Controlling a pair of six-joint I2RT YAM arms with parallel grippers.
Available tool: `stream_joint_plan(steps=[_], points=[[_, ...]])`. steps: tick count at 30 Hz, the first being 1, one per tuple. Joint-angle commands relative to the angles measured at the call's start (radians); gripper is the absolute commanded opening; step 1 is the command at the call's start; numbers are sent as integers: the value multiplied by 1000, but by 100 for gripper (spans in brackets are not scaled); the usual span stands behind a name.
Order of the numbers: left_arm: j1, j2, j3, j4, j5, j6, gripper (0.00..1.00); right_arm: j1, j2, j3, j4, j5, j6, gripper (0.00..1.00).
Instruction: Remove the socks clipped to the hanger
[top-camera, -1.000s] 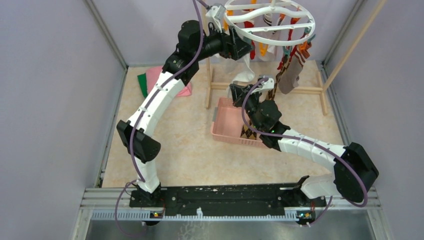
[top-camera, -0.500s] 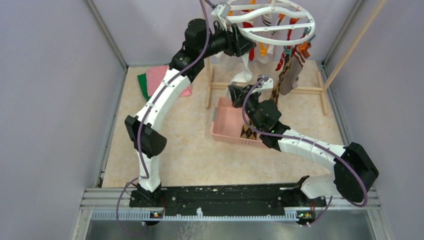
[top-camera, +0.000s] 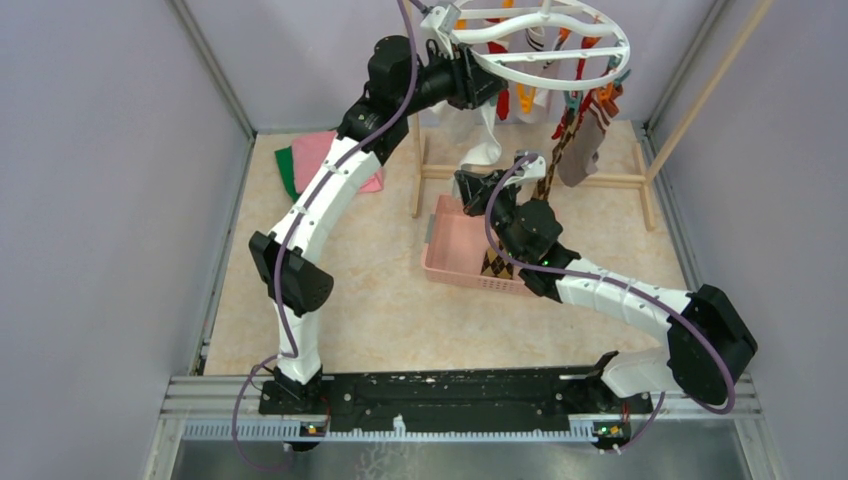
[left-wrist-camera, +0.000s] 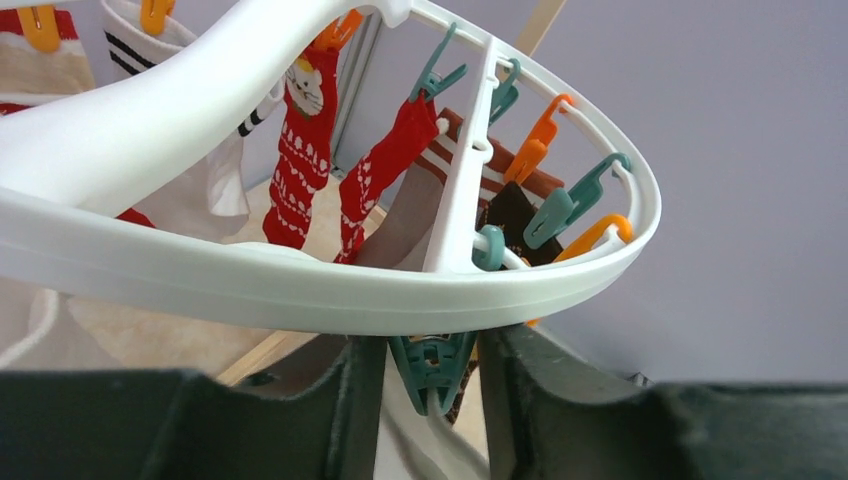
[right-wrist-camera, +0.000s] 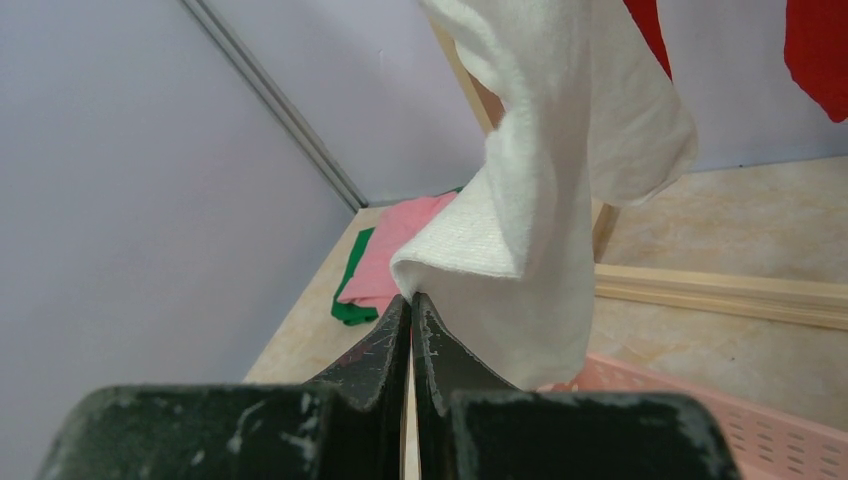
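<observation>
The white ring hanger (top-camera: 545, 45) hangs at the back with several socks clipped under it. My left gripper (top-camera: 482, 85) is at its near-left rim. In the left wrist view the ring (left-wrist-camera: 250, 280) crosses above my left gripper (left-wrist-camera: 430, 372), which is open, its jaws on either side of a teal clip (left-wrist-camera: 432, 362) with small gaps. That clip holds a white sock (top-camera: 485, 150). My right gripper (top-camera: 470, 185) is below, shut on this sock's lower edge (right-wrist-camera: 540, 200); the right gripper (right-wrist-camera: 410, 300) pinches it at the fingertips. Red patterned socks (left-wrist-camera: 300, 150) hang further back.
A pink basket (top-camera: 450, 250) stands under the hanger with an argyle sock (top-camera: 497, 265) in it. An argyle sock (top-camera: 555, 150) and a grey-brown sock (top-camera: 585, 150) hang at the right. The wooden rack frame (top-camera: 620, 180) stands behind. Pink and green cloths (top-camera: 310, 160) lie back left.
My left arm has moved only slightly, its gripper staying at the hanger's rim. My right gripper has stayed on the white sock.
</observation>
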Motion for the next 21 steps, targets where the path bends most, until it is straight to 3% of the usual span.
stream_joint_plan(steps=[1,6,18,19,21], points=[[-7,-14,23,33,-35,2,37,-8,4,-9,27,-13,9,0],[-10,-11,36,36,-47,6,0,-9,-15,-21,0,-8,11,0],[-43,-32,12,7,-32,17,2,-16,-170,-184,-296,14,16,0],[-47,-37,7,7,-34,17,3,-16,-179,-192,-320,25,19,5],[-54,-43,0,6,-36,17,3,-16,-188,-189,-383,50,20,25]])
